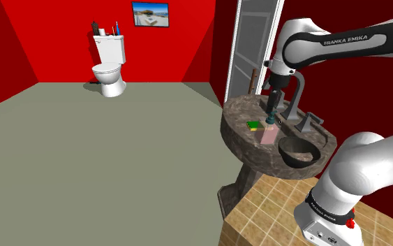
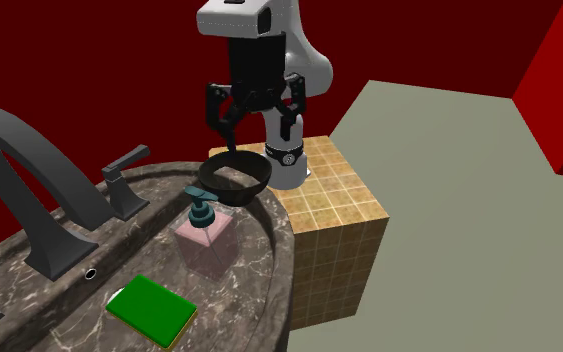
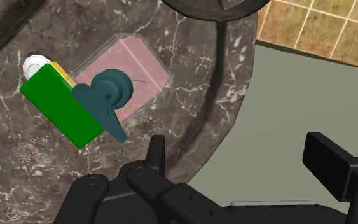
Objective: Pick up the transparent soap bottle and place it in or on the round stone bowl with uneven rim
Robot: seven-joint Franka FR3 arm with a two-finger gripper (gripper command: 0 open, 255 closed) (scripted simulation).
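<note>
On the marble sink in the shoulder view, the bottle is seen upright, a clear pinkish body topped by a teal pump. It is flanked by a green sponge toward that view's left and the dark bowl toward its right, at the sink's near edge. The end effector is held above the bottle, in front of the faucet. A toilet is set against the red far wall, below a picture.

Across the sink, in the second exterior view, the end effector is shown released. Its fingers are spread apart, nothing is held between them, and they are raised over the sink. The bottle is placed just beside the bowl, and the sponge lies nearer the camera. The faucet is seen at that view's left, and the tiled stand behind the sink.

Along the wrist view, the end effector is seen with its fingers wide apart above the sink's rim. The bottle is seen from above, beyond one finger and not between the two. The sponge lies just beside it, and part of the bowl is visible farther off.
</note>
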